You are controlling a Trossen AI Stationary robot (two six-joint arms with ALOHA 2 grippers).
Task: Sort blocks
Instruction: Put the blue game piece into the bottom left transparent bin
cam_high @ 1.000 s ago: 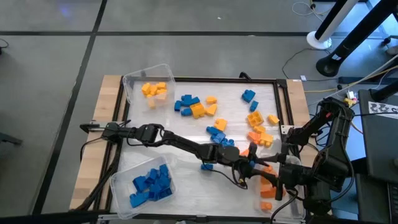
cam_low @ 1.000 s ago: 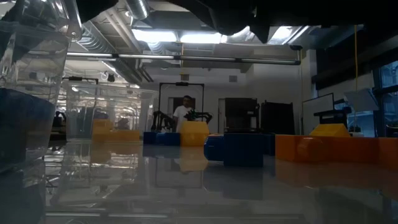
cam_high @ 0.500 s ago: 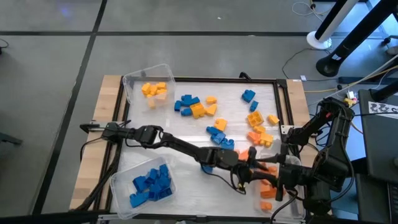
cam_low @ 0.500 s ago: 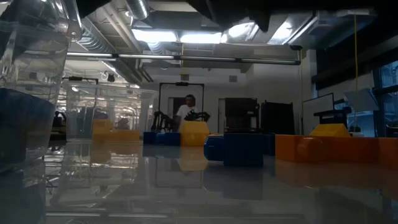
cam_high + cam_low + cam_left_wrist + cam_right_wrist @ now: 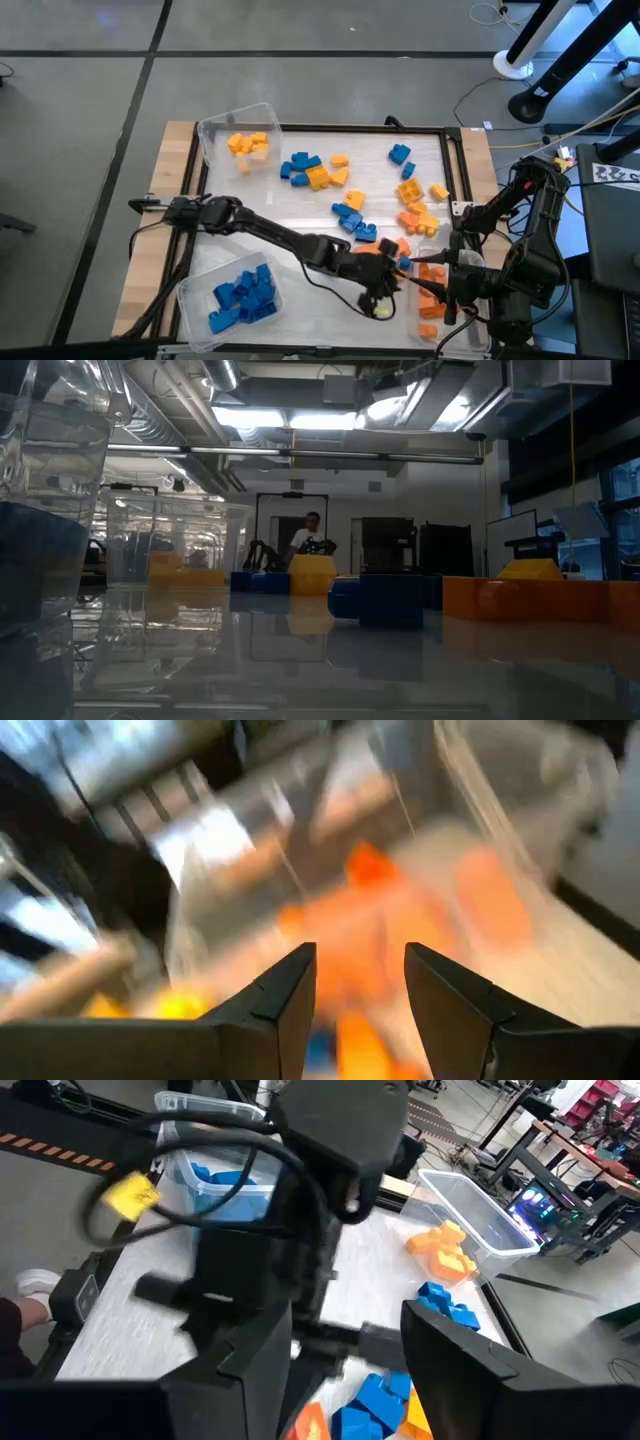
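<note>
I am working the left gripper [image 5: 392, 278] over the near-right part of the tabletop [image 5: 300, 215], with the left arm stretched across from the left edge. In the left wrist view its two fingers [image 5: 285, 1005] are standing apart with a clear gap between them and nothing gripped, so I am reading this claw as released.

The relation I am steering by: a heap of orange blocks [image 5: 432, 288] is lying just beyond the left gripper, towards the right edge, and the wrist view is showing that same orange mass [image 5: 390, 920] straight ahead past the fingertips, inside what looks like a clear bin wall. The view is too smeared for me to judge any single block's long axis.

The right gripper [image 5: 452, 290] is hovering at the near-right corner, just beside the same heap and facing the left arm; its fingers [image 5: 440, 1350] are also standing apart, holding nothing. Both claws are near the heap; the left one is nearer to it.

Elsewhere, the blue blocks [image 5: 244, 295] are sitting in a bin at the near-left corner, some yellow blocks [image 5: 248, 144] in a bin at the far-left corner, and loose mixed blocks [image 5: 318, 170] are scattered from the middle of the tabletop to its right side.
</note>
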